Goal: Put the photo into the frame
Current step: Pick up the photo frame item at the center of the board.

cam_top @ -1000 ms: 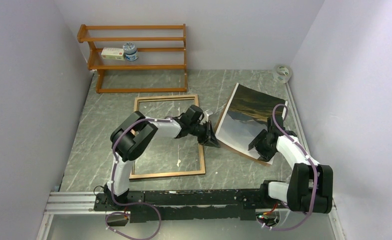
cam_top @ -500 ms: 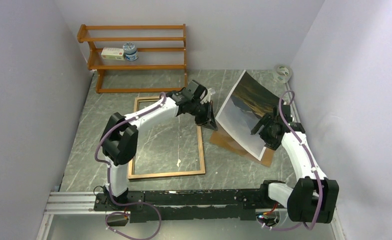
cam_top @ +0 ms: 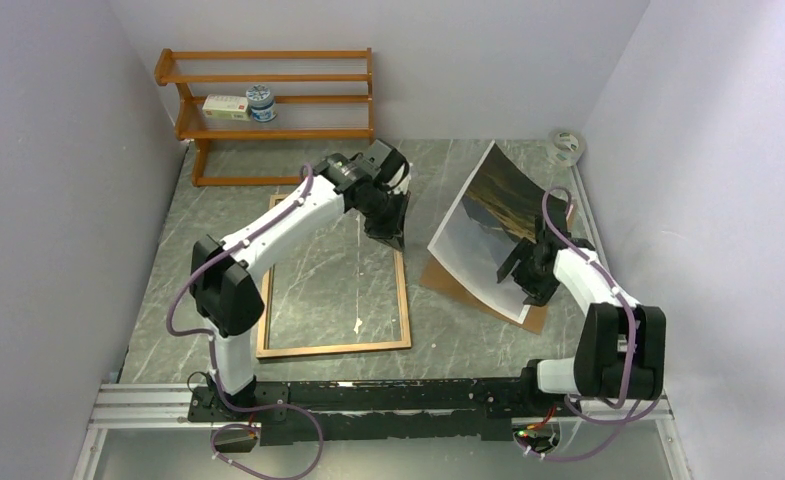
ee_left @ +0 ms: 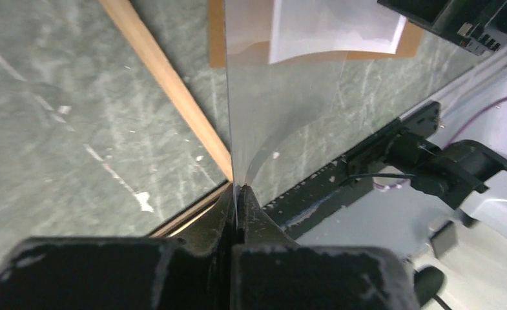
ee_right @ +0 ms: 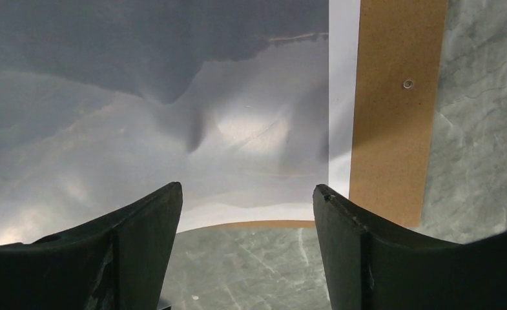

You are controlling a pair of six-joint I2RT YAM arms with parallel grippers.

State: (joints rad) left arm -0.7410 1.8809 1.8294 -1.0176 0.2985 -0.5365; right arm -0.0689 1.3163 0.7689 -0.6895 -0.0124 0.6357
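Observation:
The frame (cam_top: 406, 300) lies flat with its wood-coloured back up; one side of it shows in the left wrist view (ee_left: 166, 84). My left gripper (cam_top: 389, 231) hangs over its far right corner, shut (ee_left: 236, 194) on the edge of a thin clear pane (ee_left: 289, 116) that it holds on edge. The photo (cam_top: 488, 225) curls up along its left edge, its near end on the brown backing board (cam_top: 448, 283). My right gripper (cam_top: 518, 272) is open and empty (ee_right: 245, 188) at the photo's near right edge (ee_right: 173, 129), beside the board (ee_right: 393, 116).
An orange-brown shelf rack (cam_top: 268, 115) with a small box and a tin stands at the back left. A tape roll (cam_top: 566, 147) lies at the back right by the wall. The black rail (cam_top: 368, 395) runs along the near edge.
My left arm has swung from the photo's left edge back over the frame's far right corner. The photo has curled up higher. My right gripper shifted slightly along the photo's edge.

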